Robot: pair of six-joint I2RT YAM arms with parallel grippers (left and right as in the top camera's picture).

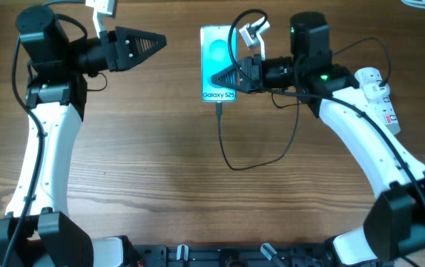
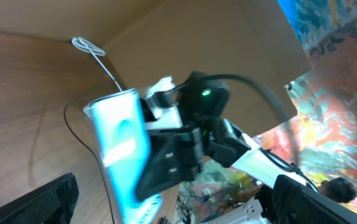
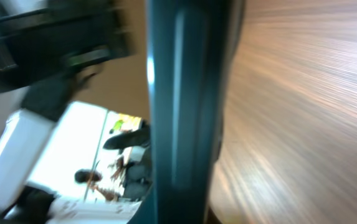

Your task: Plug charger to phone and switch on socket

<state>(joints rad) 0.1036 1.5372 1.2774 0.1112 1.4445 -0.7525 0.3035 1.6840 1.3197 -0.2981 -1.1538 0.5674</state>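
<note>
- Fingers (image 2: 47, 200) of left gripper (image 1: 160, 41) stand wide apart in its wrist view with nothing between them. The gripper hangs above the table (image 1: 145, 170) at upper left, pointing right toward the phone but apart from it.
- Phone (image 1: 213, 52) sits centre-top, screen up, long axis running away from the robot, "Galaxy S25" end nearest the robot.
- Charger (image 1: 231, 165) tip meets the phone's near end and looks seated. The cable loops down over the table and back up toward the right arm. Plugging judged done.
- Right gripper (image 1: 213, 78) is at the phone's right edge, pointing left. A blurred dark edge fills its wrist view, but its fingers are nearly closed and likely grip the phone.
- Socket (image 1: 381, 95) lies far right, partly under the right forearm, long axis slanting upper left to lower right, red switch marks on the lower part. It lies behind the right fingers, opposite to where they point. Right arm is much nearer than left, so it likely must pull back and turn for the switch.
</note>
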